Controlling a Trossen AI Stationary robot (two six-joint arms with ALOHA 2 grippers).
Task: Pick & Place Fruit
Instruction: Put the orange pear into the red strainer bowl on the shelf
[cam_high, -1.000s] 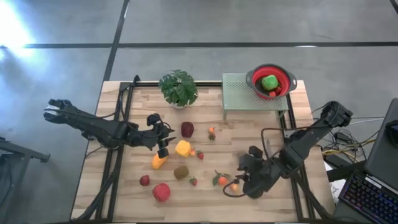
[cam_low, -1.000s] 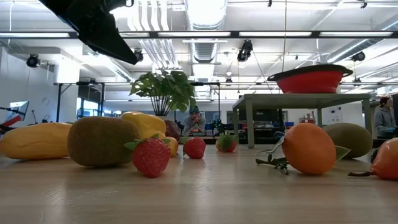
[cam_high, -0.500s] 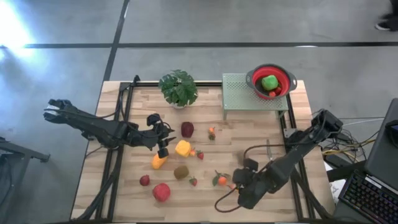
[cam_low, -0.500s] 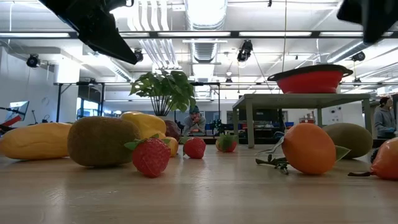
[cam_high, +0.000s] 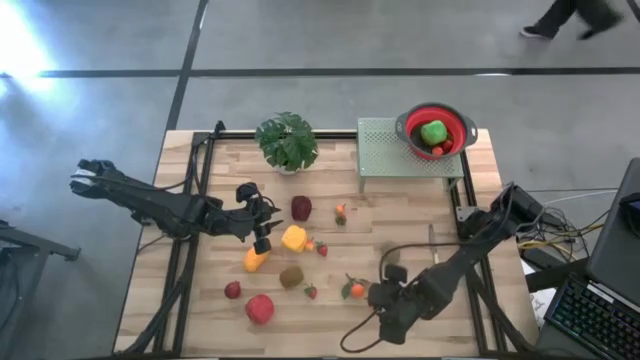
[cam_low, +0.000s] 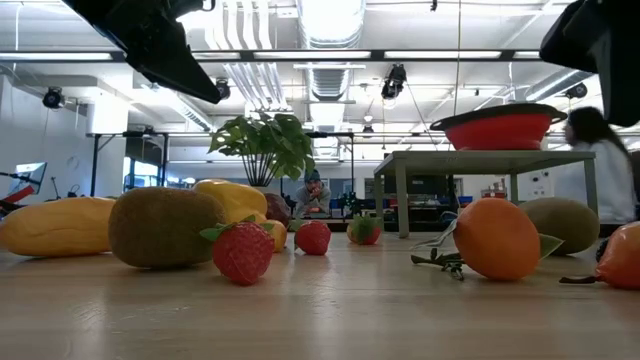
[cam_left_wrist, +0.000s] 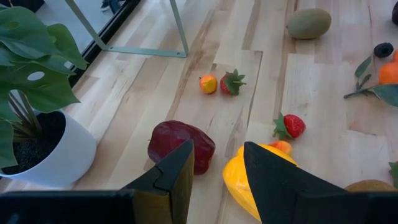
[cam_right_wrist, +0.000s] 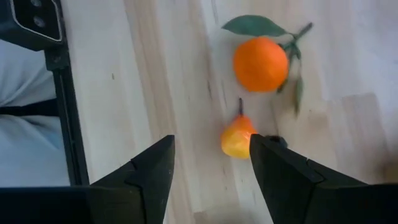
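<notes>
Left end effector (cam_high: 262, 236) hovers over mid-worktop (cam_high: 400, 205), fingers parted, gripping nothing; maroon fruit (cam_left_wrist: 181, 146) and yellow fruit (cam_left_wrist: 255, 180) lie just ahead of its tips.

Right end effector (cam_right_wrist: 211, 171) sits low near the front edge, fingers spread and empty, small orange pear-like fruit (cam_right_wrist: 237, 139) between and just beyond them, orange (cam_right_wrist: 261, 63) with leaf farther ahead.

Judgement: toy fruit, likely light, rigid, smooth and prone to roll. Take the pear across its widest belly, not the stem.
</notes>
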